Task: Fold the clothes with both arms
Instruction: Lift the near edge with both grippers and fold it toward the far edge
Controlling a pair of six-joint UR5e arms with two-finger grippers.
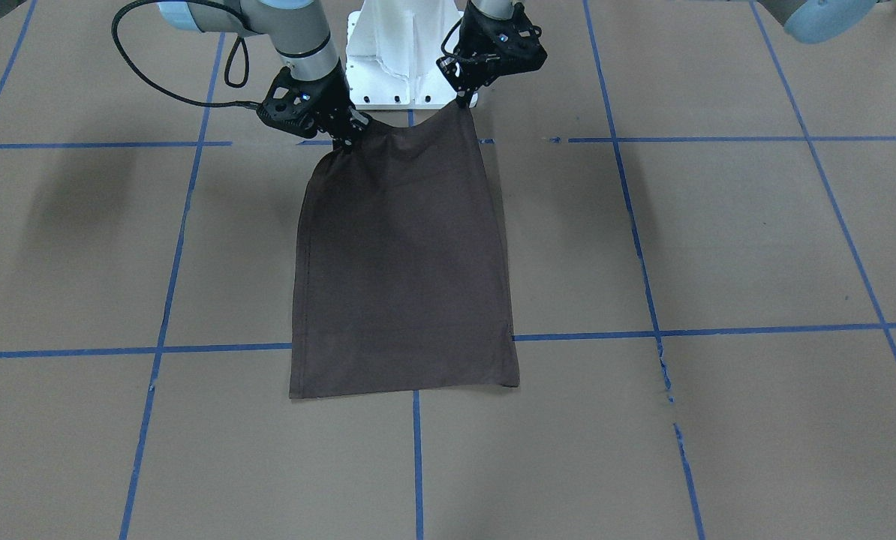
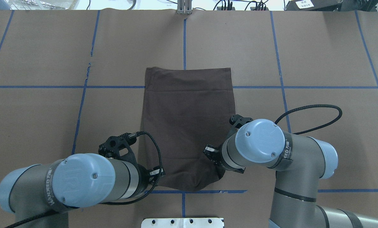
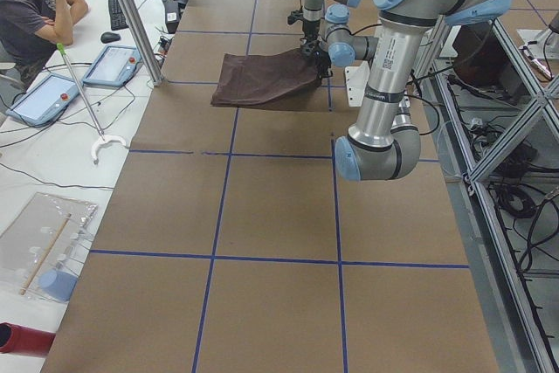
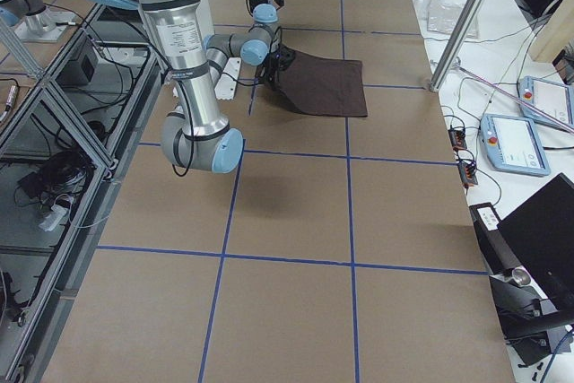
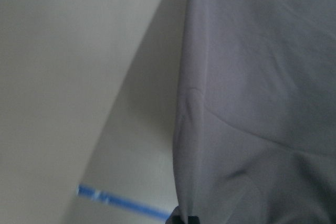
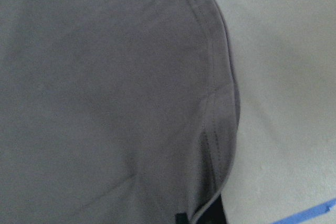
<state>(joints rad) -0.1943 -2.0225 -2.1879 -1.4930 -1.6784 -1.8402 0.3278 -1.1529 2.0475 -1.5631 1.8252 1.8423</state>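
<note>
Grip, left side: I am watching the left gripper [image 1: 462,100] pinching one corner of the T-shirt [image 1: 407,262], jaws clamped on cloth.
Grip, right side: the right gripper [image 1: 347,138] is pinching the neighbouring corner, likewise clamped.
T-shirt: it is hanging raised at both grippers, sloping away from them onto the table [image 1: 718,240].
Far end: it is lying flat well beyond the fingers, covering a blue tape line [image 1: 215,348].

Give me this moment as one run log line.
step: folding | left tool: shut on T-shirt corner, raised | right tool: shut on other robot-side corner, raised | far hem: flat on table
</note>
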